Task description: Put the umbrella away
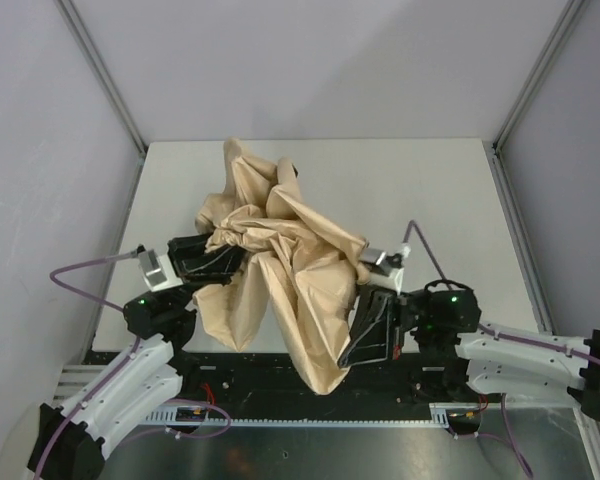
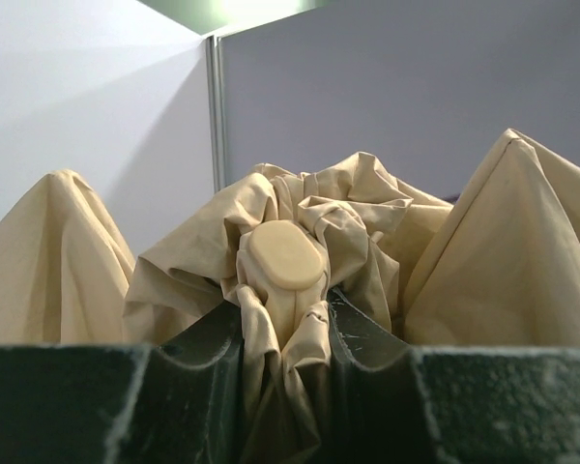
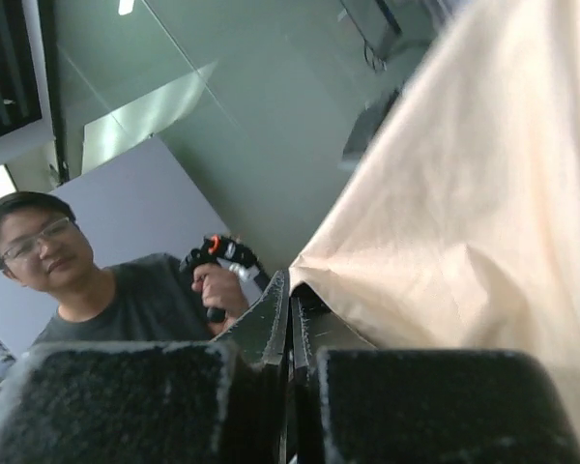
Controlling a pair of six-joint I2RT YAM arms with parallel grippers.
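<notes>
I see a white tabletop (image 1: 430,190) at the centre of the top view, bounded by pale wall panels (image 1: 310,60) and metal frame posts (image 1: 100,70) running to the upper corners. In the right wrist view, lower left, a person (image 3: 106,304) wearing glasses (image 3: 39,244) grips a black-and-orange handheld device (image 3: 216,259).

Shaft of umbrella (image 1: 280,250) buried under crumpled cloth, left gripper (image 2: 282,333) fingertips lost in folds from above, cloth pinched by or merely beside right gripper (image 3: 290,304) not resolved, bystander (image 3: 87,290) cut off below by gripper body.
</notes>
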